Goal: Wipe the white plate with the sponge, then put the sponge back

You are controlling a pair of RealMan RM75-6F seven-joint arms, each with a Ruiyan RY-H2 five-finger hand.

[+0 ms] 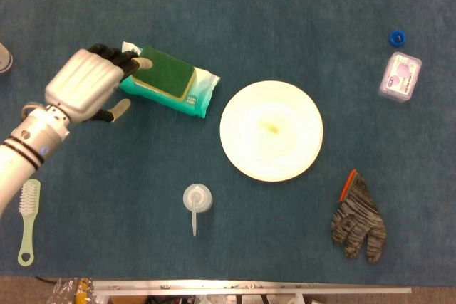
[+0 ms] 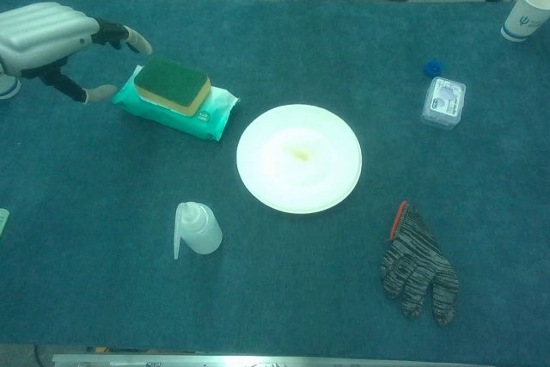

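Observation:
A green-topped sponge (image 1: 165,71) (image 2: 173,85) lies on a teal wet-wipe pack (image 1: 198,95) (image 2: 211,114) left of the white plate (image 1: 271,131) (image 2: 299,158), which has a small yellow stain at its centre. My left hand (image 1: 87,86) (image 2: 53,36) hovers just left of the sponge with its fingers spread and nothing in them; its fingertips (image 1: 140,63) reach over the pack's left end. In the chest view the hand sits a little apart from the sponge. My right hand shows in neither view.
A clear squeeze bottle (image 1: 197,201) (image 2: 196,229) stands to the front left of the plate. A knitted glove (image 1: 358,219) (image 2: 418,267) rests at the front right. A small plastic box (image 1: 400,76) (image 2: 443,101) and blue cap (image 1: 397,36) sit far right, a brush (image 1: 27,221) front left, a paper cup (image 2: 525,12) back right.

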